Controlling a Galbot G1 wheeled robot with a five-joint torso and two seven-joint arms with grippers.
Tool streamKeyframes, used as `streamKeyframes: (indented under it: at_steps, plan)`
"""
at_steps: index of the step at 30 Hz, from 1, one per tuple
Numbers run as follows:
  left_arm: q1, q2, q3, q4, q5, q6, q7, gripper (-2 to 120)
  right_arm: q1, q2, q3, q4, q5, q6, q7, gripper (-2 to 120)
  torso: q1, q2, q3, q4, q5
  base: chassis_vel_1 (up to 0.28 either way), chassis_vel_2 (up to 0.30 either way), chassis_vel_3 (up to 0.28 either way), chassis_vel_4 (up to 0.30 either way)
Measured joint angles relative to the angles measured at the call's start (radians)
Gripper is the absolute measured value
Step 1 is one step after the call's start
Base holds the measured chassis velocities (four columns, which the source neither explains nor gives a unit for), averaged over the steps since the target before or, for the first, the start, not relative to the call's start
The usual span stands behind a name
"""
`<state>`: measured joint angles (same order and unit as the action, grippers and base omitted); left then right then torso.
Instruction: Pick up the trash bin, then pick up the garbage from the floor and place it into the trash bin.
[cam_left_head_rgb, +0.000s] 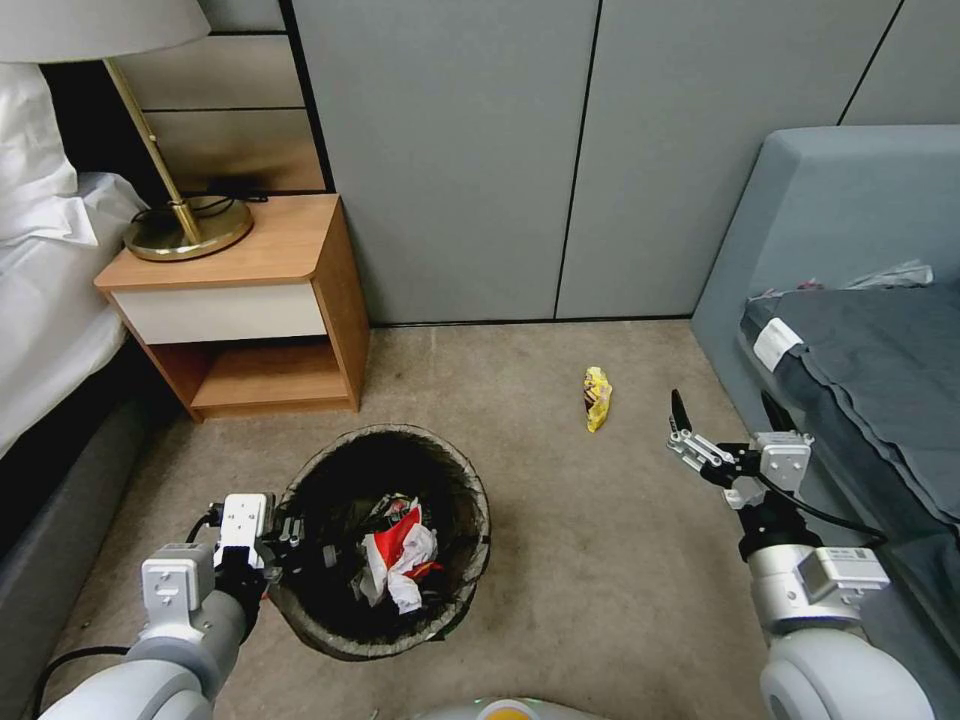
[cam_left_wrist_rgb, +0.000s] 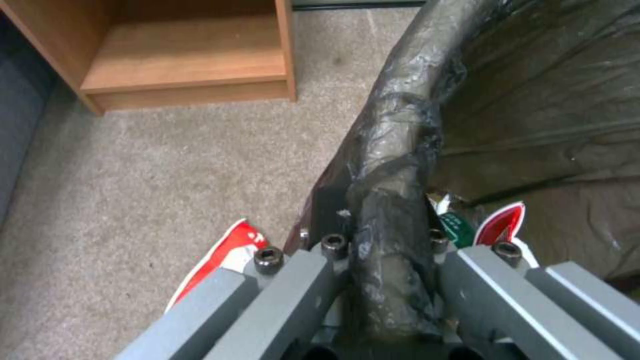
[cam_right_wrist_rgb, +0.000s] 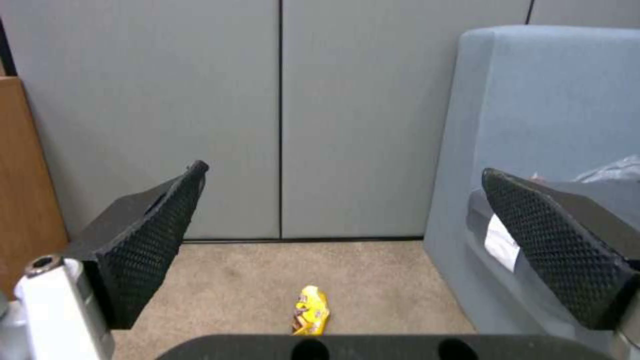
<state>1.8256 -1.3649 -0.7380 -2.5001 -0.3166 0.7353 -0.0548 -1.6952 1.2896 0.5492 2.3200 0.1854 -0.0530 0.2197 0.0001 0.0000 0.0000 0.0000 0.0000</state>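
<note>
Just ahead of open right claw (cam_left_head_rgb: 728, 412): yellow wrapper (cam_left_head_rgb: 597, 398)

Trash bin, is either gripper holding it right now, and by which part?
Yes. The left gripper grips the trash bin by its bag-covered rim, jaws shut across it. The right gripper is open and empty, facing the yellow wrapper.

beige carpet (cam_left_head_rgb: 560, 560), yellow wrapper (cam_left_head_rgb: 597, 398), nightstand (cam_left_head_rgb: 250, 310)
</note>
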Motion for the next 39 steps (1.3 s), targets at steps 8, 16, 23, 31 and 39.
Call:
streamKeyframes:
  at_steps: [8, 16, 23, 31, 39]
  plan:
    - [0.004, 0.000, -0.001, 0.000, 0.000, 0.000, 0.000, 1, 0.011, -0.002, -0.033, -0.005, -0.007, -0.016, 0.030, 100, 0.000, 0.000, 0.000, 0.0001, 0.0000, 0.000, 0.000, 0.000, 0.000]
    - [0.007, 0.003, -0.004, 0.000, -0.001, 0.000, 0.000, 1, 0.011, 0.000, -0.047, -0.005, -0.010, -0.025, 0.037, 100, 0.000, 0.000, 0.000, 0.0000, 0.0000, -0.117, 0.121, 0.112, -0.127]
    - [0.006, 0.001, -0.002, 0.000, 0.001, 0.000, 0.000, 1, 0.011, 0.004, -0.059, -0.005, -0.012, -0.029, 0.038, 100, 0.000, 0.000, 0.000, 0.0000, 0.0000, -0.207, 0.222, 0.219, -0.203]
    - [0.006, -0.001, -0.003, 0.000, 0.001, 0.000, 0.001, 1, 0.015, 0.007, -0.066, -0.008, -0.015, -0.030, 0.040, 100, 0.000, 0.000, 0.000, 0.0000, -0.0001, -0.187, 0.177, 0.180, -0.179]
    - [0.007, -0.002, -0.005, 0.000, 0.002, 0.000, 0.001, 1, 0.018, 0.012, -0.074, -0.015, -0.014, -0.014, 0.040, 100, 0.000, 0.000, 0.000, -0.0002, 0.0001, -0.174, 0.177, 0.167, -0.181]
